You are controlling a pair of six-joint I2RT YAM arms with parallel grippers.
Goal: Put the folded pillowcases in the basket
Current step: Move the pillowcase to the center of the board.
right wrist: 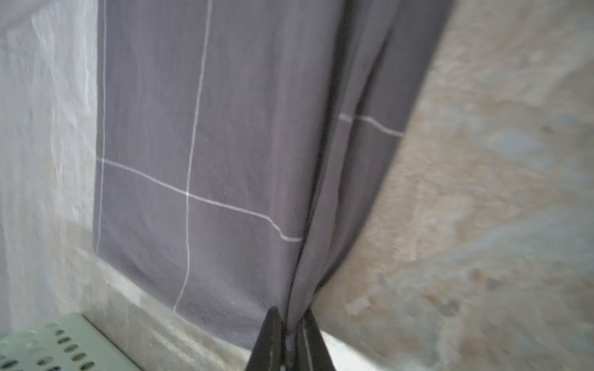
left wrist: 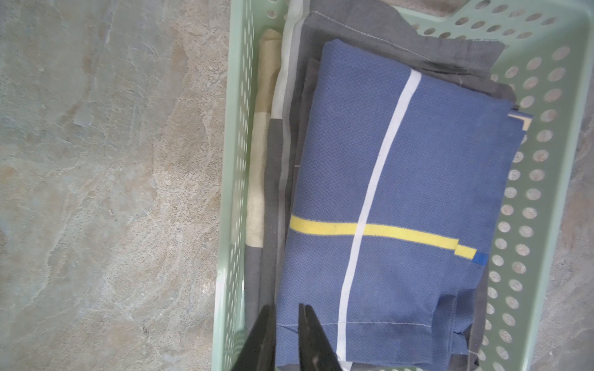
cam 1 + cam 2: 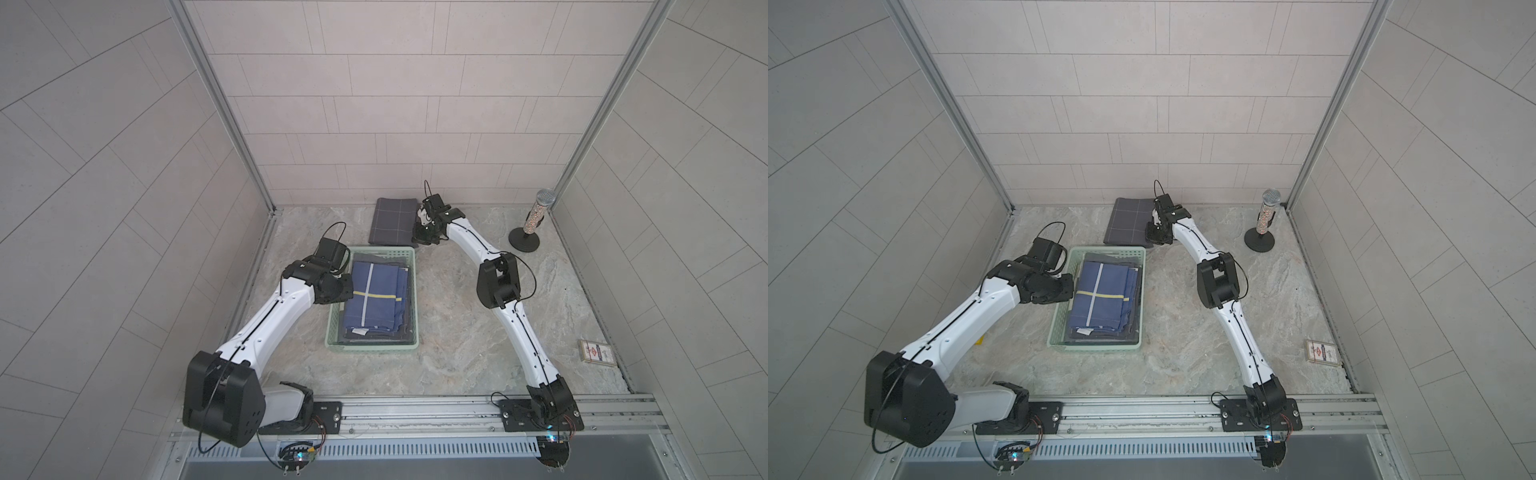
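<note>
Marbled stone-look tabletop (image 3: 457, 332) carries everything. The shallow mint-green perforated plastic basket (image 3: 372, 345) sits mid-table and is already stacked. Its top layer is a folded blue cloth with one white and one yellow stripe (image 3: 374, 295).

Your target, the folded grey pillowcase with thin white grid lines (image 3: 392, 226), lies on the table just beyond the basket's far end, near the back wall. It's not in yet.

Right gripper (image 1: 291, 316) is clamped on the pillowcase's right-hand edge; the wrist view shows fabric bunched into a ridge at the pinch. Left gripper (image 2: 286, 306) hangs over the basket's left side, jaws a narrow slit apart, nothing visibly between them.

Step in hand, as I read it: lift and carry.
- A one-edge pinch will likely let the folds sag open, so raise it until the trailing edge can clear the rim.
- Move the left arm out of the drop zone.
- Lay the pillowcase low and slow across the blue cloth, trailing edge down first.
- Release only once it's flat inside.
</note>
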